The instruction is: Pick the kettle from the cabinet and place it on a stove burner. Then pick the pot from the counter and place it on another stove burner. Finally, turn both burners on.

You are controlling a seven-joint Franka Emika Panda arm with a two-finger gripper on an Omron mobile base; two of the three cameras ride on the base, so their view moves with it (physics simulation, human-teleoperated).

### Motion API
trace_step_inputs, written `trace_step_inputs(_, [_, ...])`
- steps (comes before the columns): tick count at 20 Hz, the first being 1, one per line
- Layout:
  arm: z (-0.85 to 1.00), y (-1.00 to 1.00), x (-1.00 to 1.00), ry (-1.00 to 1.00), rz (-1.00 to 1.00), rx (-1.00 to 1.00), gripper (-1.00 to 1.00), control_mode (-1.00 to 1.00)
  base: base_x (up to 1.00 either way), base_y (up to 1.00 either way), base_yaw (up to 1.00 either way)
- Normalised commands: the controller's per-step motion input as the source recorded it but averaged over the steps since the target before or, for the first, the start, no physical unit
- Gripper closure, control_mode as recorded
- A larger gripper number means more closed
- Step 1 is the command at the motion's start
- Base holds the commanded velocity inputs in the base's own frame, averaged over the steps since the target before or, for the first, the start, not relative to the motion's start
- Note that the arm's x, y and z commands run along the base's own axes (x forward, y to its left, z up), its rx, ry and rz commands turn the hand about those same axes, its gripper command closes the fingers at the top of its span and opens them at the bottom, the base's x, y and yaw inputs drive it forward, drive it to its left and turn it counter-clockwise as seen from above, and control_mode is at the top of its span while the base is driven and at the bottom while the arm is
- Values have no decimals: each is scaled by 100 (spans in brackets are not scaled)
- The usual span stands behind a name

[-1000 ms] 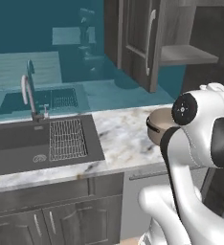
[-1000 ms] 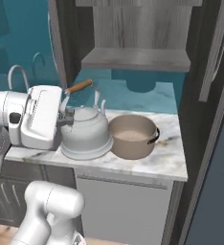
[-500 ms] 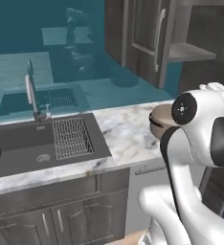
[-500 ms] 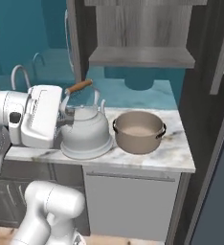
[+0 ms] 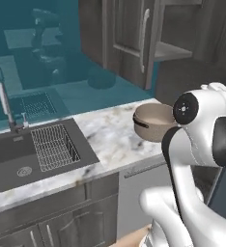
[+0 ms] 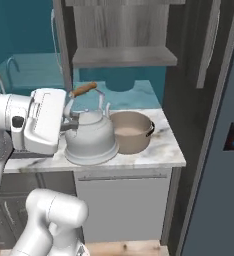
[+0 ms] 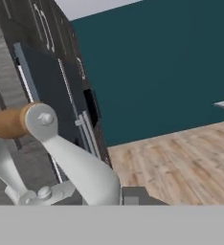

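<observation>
Over the counter (image 6: 164,150), the kettle (image 6: 91,137) hangs in the arm's grasp, just left of the pot (image 6: 131,131), which sits on the marble. Near the wooden piece, the gripper (image 6: 68,116) is pinched nearly together on the kettle's wire handle (its grey fingers show past the white hand). Behind both stands the cabinet (image 6: 121,30), its grey shelf bare.

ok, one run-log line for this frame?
phase: carrying kettle | fingers: shut on kettle handle | kettle: held over counter, beside pot | pot: on counter | cabinet: open
</observation>
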Motion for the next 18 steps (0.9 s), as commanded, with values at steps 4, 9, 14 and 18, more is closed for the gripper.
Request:
trace_step_inputs(4, [0,0,0,0,0,0,100,100,-20,23,-36])
trace_step_inputs(9, [0,0,0,0,0,0,100,100,-19,23,-37])
trace_step_inputs(14, [0,0,0,0,0,0,100,100,-19,25,-39])
trace_step_inputs(18, [0,0,0,0,0,0,100,100,-20,26,-41])
